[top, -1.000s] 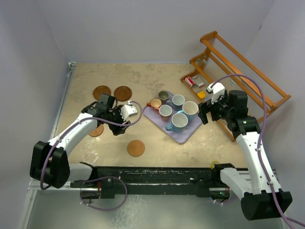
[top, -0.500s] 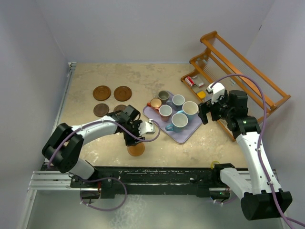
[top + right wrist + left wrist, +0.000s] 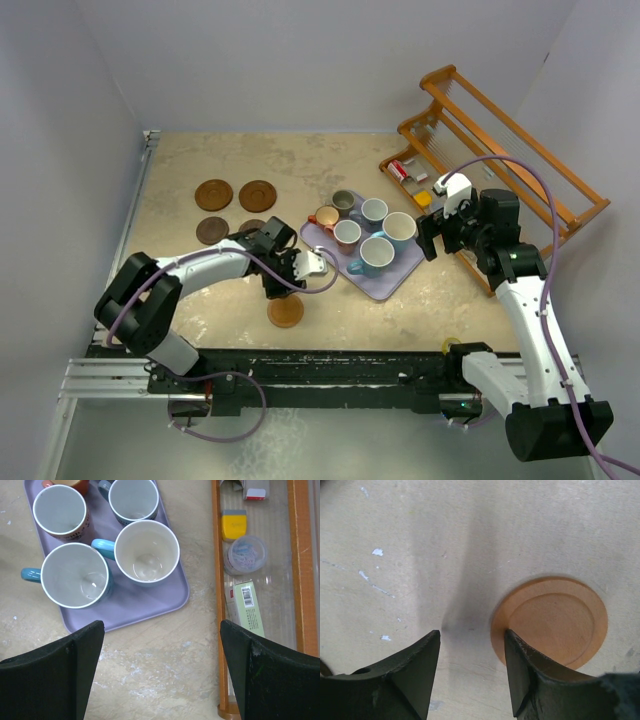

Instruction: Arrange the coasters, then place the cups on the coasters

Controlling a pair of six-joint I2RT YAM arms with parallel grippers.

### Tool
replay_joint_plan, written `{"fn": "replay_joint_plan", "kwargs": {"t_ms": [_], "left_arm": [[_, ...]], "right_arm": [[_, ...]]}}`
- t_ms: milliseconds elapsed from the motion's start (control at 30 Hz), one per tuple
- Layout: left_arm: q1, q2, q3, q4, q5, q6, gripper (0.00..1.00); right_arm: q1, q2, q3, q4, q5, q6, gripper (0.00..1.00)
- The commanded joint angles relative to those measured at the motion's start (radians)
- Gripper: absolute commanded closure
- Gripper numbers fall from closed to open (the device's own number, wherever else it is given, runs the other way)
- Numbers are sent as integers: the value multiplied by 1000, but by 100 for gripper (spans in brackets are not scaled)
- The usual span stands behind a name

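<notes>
An orange-brown coaster (image 3: 285, 313) (image 3: 555, 622) lies alone near the front of the table. My left gripper (image 3: 282, 290) (image 3: 472, 636) hangs low just beside it, open, with only bare table between the jaws. Its right finger (image 3: 527, 675) overlaps the coaster's left edge. Several darker coasters (image 3: 213, 194) lie in a group at the back left. The cups (image 3: 376, 254) (image 3: 75, 575) stand on a lavender tray (image 3: 388, 282) (image 3: 150, 605). My right gripper (image 3: 432, 240) (image 3: 160, 630) hovers open off the tray's right corner, holding nothing.
A wooden rack (image 3: 500, 130) (image 3: 216, 580) lines the right side, holding a yellow block (image 3: 234, 524), a lidded tub (image 3: 245, 555) and a green box (image 3: 247, 607). Walls close in the left and back of the table.
The left arm swung from the coasters on the left to the lone coaster near the front, and its jaws narrowed. The right arm stayed still.
</notes>
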Motion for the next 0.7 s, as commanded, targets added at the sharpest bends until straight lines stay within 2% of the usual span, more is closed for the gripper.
{"fn": "replay_joint_plan", "kwargs": {"t_ms": [0, 267, 667], "left_arm": [[55, 21, -18, 21, -96, 32, 50], [211, -51, -74, 34, -114, 45, 54], [323, -46, -116, 72, -213, 57, 57]], "right_arm": [[2, -11, 6, 8, -9, -16, 0], [2, -26, 4, 10, -8, -17, 0], [2, -26, 8, 5, -25, -17, 0]]}}
